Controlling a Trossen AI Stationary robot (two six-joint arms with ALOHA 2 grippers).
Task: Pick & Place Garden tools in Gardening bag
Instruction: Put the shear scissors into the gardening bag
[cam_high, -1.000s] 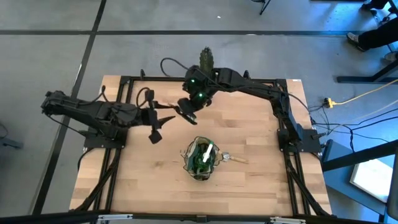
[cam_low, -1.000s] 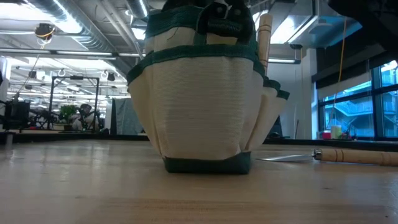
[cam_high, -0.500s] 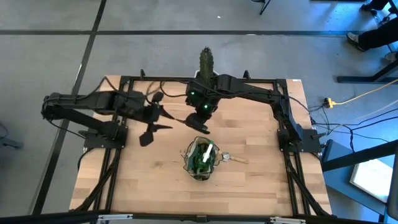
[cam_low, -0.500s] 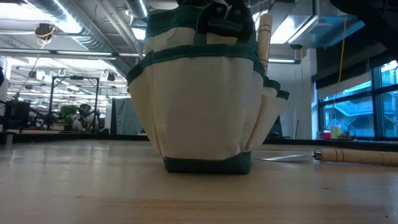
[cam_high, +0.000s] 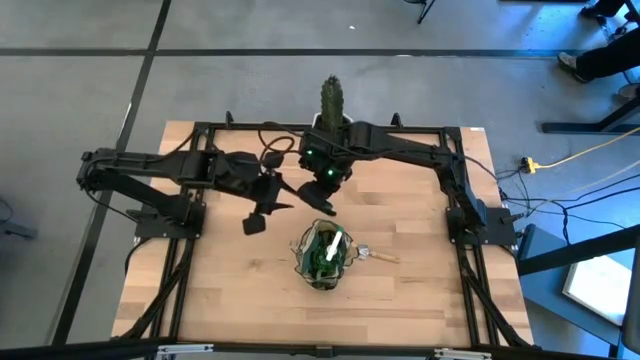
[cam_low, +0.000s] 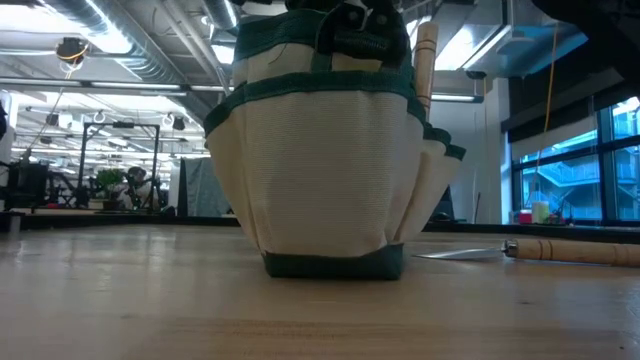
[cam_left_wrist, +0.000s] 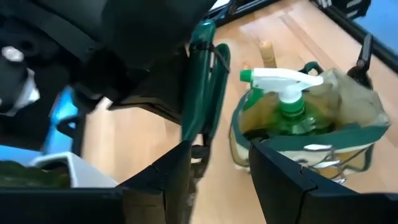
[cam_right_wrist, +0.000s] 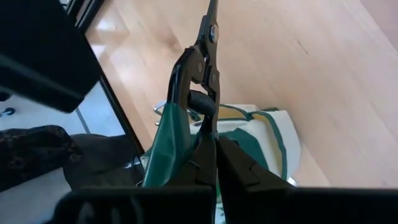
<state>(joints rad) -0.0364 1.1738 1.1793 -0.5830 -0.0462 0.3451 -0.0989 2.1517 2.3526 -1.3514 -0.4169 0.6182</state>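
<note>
Standing upright near the middle of the wooden table (cam_high: 420, 290), the gardening bag (cam_high: 323, 256) shows cream fabric sides with dark green trim and a ring of outer pockets. A green translucent sprayer (cam_left_wrist: 287, 106) with a white trigger head sits inside it, and a wooden handle (cam_low: 427, 62) pokes up at the bag's 1 o'clock edge in the low view.

Out at the bag's 10 o'clock, the left gripper (cam_high: 262, 208) hangs over bare tabletop, its fingers (cam_left_wrist: 283, 177) standing moderately apart with nothing between them; its camera looks past them at the bag and at the shears dangling from the other arm.

At the bag's 12 o'clock, just above its rim, the right gripper (cam_high: 322, 196) is clamped tight on the pruning shears (cam_right_wrist: 198, 102), a dark metal pair with green-coated handles, blades pointing away from the wrist toward the table, with the bag below.

Behind that arm, at the table's 12 o'clock edge, a green cactus (cam_high: 331, 100) stands clear of the work.

At the bag's 3 o'clock a wooden-handled tool (cam_high: 377, 256) lies flat on the table, its metal end just beside the bag's base.
</note>
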